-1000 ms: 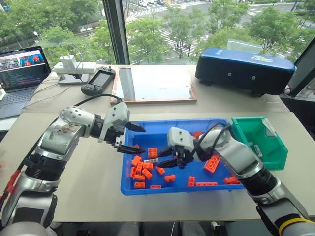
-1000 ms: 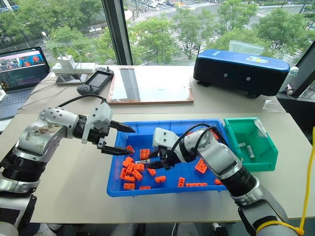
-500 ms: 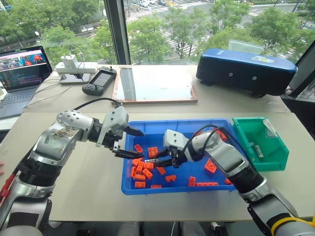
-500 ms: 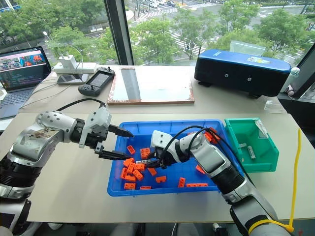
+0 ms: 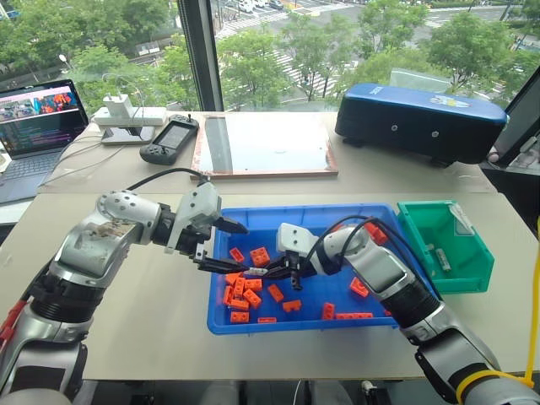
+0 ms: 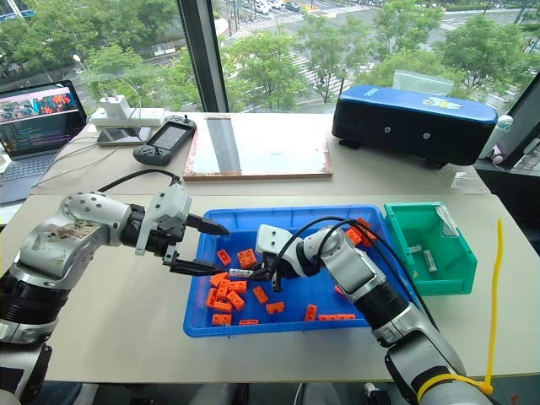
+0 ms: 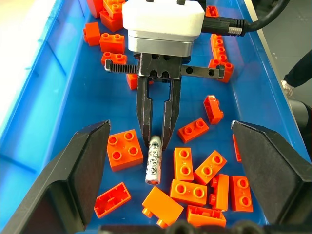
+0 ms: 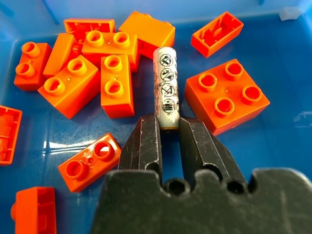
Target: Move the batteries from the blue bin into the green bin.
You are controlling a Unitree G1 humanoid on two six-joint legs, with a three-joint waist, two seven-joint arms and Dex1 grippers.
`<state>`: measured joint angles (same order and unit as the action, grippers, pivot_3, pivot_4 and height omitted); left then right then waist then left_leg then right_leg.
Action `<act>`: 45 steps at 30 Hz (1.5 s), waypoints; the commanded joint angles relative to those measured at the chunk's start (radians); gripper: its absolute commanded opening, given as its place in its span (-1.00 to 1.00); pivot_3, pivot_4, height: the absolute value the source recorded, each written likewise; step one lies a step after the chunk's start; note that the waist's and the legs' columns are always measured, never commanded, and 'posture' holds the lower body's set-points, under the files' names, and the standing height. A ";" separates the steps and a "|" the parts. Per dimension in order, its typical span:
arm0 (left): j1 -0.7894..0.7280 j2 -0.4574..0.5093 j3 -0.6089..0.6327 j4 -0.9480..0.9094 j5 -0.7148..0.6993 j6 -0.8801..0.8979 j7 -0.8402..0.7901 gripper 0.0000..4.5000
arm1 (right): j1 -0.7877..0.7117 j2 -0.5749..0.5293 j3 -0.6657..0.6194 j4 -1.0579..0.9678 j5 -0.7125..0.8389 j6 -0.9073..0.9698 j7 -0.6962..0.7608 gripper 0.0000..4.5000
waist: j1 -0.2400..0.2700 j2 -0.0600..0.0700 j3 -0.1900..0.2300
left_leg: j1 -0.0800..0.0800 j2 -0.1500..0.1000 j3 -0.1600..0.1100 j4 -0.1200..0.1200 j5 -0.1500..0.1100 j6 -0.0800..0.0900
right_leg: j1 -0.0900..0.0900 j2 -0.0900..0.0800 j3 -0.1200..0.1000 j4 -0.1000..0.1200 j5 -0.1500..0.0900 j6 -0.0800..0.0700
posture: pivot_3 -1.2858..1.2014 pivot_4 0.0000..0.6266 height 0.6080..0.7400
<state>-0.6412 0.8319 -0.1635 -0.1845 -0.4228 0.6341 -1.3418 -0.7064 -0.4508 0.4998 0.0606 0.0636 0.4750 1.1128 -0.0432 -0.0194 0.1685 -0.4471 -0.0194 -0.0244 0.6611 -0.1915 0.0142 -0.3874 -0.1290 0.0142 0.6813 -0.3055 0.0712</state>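
A single battery (image 8: 165,95) is seen lying flat on the floor of the blue bin (image 5: 253,221), silvery-grey with a row of printed symbols along its side. One end is pinched between the two black fingers (image 8: 144,146) of the right gripper (image 7: 158,136); the rest of the cylinder sticks out past the fingertips. The fingers are closed against that end, one on each side, with the battery filling the gap between them.

Orange toy bricks (image 8: 117,83) are packed around the fingertips: a two-stud brick lies just beside the battery on one side, a square four-stud brick (image 8: 225,96) lies just beside it on the other, and a small two-stud brick (image 8: 89,161) sits near the outer face of one finger. More bricks are scattered across the bin floor.

The left gripper (image 5: 224,245) is held over the blue bin's left edge, its fingers spread wide apart with nothing between them, pointing toward the right gripper and the battery.

The green bin (image 5: 468,274) is placed just beside the blue bin's right end, well apart from both grippers. Small pale cylinders (image 6: 426,257) are seen inside it.
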 commanded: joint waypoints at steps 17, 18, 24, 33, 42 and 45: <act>0.006 -0.057 0.038 -0.020 -0.032 0.015 0.125 0.90 | 0.054 -0.606 -0.666 0.043 0.179 0.133 0.002 -0.90 | 0.029 -0.001 0.000 | -0.002 0.000 0.002 0.000 -0.001 0.001 | 0.001 -0.001 0.001 -0.003 0.000 0.000 | 0.03 -0.52 0.88; -0.001 -0.069 0.039 -0.006 -0.024 0.011 0.144 0.90 | 0.083 -0.626 -0.697 0.055 0.180 0.131 0.001 -0.90 | 0.023 -0.001 0.001 | -0.002 0.000 0.002 0.000 -0.001 0.001 | 0.001 -0.001 0.001 -0.003 0.000 0.000 | 0.03 -0.52 0.88; -0.034 -0.105 0.030 0.057 0.018 -0.008 0.206 0.90 | 0.239 -0.669 -0.760 0.037 0.181 0.124 -0.017 -0.90 | 0.010 0.000 0.001 | 0.000 0.001 0.004 -0.001 -0.001 0.001 | 0.000 -0.001 0.002 -0.003 0.000 0.000 | 0.03 -0.52 0.88; -0.061 -0.128 0.029 0.093 0.063 -0.031 0.255 0.90 | 0.329 -0.678 -0.794 0.043 0.173 0.123 -0.087 -0.40 | 0.018 0.000 0.001 | 0.000 0.000 0.004 0.000 -0.001 0.001 | 0.001 -0.001 0.003 -0.004 0.000 0.000 | 0.03 -0.52 0.88; -0.067 -0.144 0.122 0.164 0.091 -0.137 0.341 0.90 | 0.309 -0.680 -0.883 0.045 0.209 0.056 -0.128 0.74 | 0.027 0.000 0.001 | -0.001 0.000 0.005 0.000 -0.001 0.001 | 0.001 -0.001 0.003 -0.008 0.000 0.000 | 0.03 -0.52 0.88; -0.052 -0.159 0.160 0.216 0.107 -0.196 0.391 0.90 | 0.298 -0.568 -0.994 -0.007 0.299 0.087 -0.212 0.74 | 0.024 0.000 0.001 | 0.000 0.001 0.004 0.000 -0.001 0.001 | 0.001 -0.001 0.003 -0.008 0.000 0.000 | 0.03 -0.52 0.88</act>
<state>-0.6978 0.6768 -0.0536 0.0191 -0.3189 0.4826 -0.9862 -0.4059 -1.0532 -0.4083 0.1106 0.3006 0.5652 0.9497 -0.0187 -0.0194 0.1692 -0.4473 -0.0188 -0.0198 0.6607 -0.1921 0.0152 -0.3859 -0.1301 0.0168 0.6731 -0.3055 0.0710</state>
